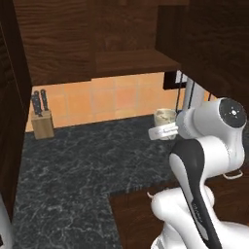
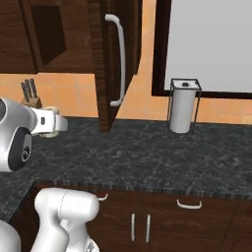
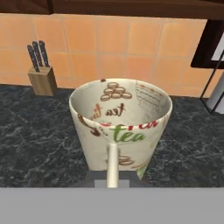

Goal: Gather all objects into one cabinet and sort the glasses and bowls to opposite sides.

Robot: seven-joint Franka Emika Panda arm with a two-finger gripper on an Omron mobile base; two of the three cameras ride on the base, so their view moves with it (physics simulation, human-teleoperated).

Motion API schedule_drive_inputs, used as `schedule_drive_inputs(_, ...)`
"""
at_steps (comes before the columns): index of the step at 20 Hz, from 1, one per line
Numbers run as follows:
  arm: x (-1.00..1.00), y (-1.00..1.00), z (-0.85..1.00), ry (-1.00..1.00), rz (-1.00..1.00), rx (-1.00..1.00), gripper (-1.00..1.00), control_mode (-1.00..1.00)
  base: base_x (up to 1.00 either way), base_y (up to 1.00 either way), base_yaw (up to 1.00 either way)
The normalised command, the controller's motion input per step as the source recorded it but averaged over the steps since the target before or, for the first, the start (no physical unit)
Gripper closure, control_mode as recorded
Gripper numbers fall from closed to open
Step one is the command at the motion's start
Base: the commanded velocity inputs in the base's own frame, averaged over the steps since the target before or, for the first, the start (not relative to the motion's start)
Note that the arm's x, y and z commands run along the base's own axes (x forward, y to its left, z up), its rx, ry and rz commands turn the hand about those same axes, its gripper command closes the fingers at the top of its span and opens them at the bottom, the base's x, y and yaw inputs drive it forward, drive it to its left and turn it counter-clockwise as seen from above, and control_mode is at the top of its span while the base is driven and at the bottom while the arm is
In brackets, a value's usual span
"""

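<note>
One of the glasses, a cream cup (image 3: 120, 127) printed with tea motifs, stands upright right in front of the hand camera. My gripper (image 3: 112, 173) is shut on its near wall, with one pale finger (image 3: 112, 159) showing outside, below the rim. From the left base the cup (image 1: 164, 116) is seen past the gripper (image 1: 163, 132), near the tiled back wall; whether it rests on the counter is unclear. The cabinet's shelf (image 1: 136, 61) hangs above it. From the right base the cabinet door (image 2: 101, 64) with its long white handle (image 2: 119, 59) stands open, right of the gripper (image 2: 55, 123).
A wooden knife block (image 1: 42, 124) sits at the back left of the dark marble counter (image 1: 87, 155). A paper towel holder (image 2: 183, 106) stands to the right under a window. Low drawer fronts with small white handles (image 2: 189, 204) run below the counter edge.
</note>
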Motion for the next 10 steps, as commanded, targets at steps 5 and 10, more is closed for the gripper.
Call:
schedule_drive_inputs(5,0.00,0.00,0.00,0.00,0.00,0.00,1.00,1.00,-1.00,-0.19,-0.25)
schedule_drive_inputs(10,0.00,0.00,0.00,0.00,0.00,0.00,1.00,1.00,-1.00,-0.33,-0.35)
